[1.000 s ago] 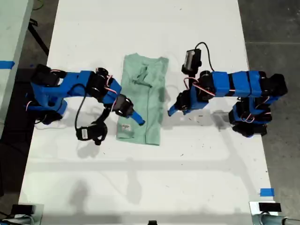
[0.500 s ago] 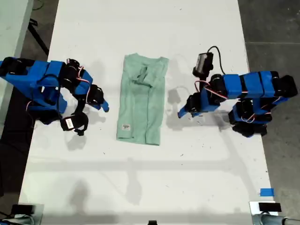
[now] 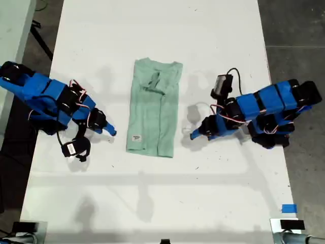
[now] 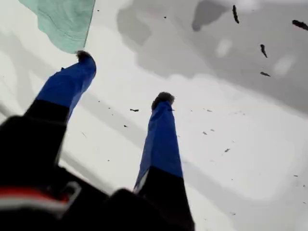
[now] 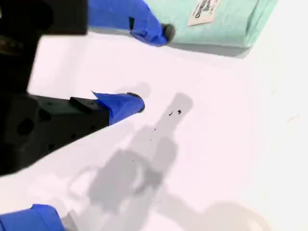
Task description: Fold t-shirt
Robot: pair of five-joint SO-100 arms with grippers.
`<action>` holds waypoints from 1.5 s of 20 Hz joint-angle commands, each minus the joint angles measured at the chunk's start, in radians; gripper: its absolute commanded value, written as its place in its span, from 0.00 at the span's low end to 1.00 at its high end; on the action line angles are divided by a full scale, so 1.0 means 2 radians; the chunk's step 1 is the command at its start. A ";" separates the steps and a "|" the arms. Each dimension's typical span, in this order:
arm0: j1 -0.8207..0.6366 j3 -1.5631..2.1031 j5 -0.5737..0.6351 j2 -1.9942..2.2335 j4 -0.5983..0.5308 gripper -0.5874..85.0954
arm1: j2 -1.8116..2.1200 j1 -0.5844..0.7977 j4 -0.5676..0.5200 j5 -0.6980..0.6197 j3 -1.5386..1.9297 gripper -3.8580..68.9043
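Looking at the table [image 3: 152, 203], you have the t-shirt [image 3: 152, 109] lying flat in the middle as a narrow strip, sides apparently folded in, with its label [image 3: 135, 138] at the near left corner in the exterior view. My first gripper [image 3: 194, 134] sits low just off the strip's right edge, jaws spread and empty. My second gripper [image 3: 110, 131] sits off the left edge near the label, likewise parted and holding nothing. Both flank the near hem, probably so you can pinch it and carry it toward the collar.
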 commanded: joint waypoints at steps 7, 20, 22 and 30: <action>0.033 -0.145 0.021 -0.087 -0.057 0.34 | -0.186 0.008 0.023 -0.024 -0.270 0.48; -0.007 -0.212 0.053 -0.298 -0.096 0.35 | -0.403 0.025 0.020 -0.091 -0.451 0.48; -0.017 -0.225 0.048 -0.339 -0.099 0.35 | -0.424 0.026 0.007 -0.099 -0.453 0.48; -0.045 -0.295 0.042 -0.439 -0.055 0.01 | -0.464 0.022 -0.025 -0.105 -0.457 0.03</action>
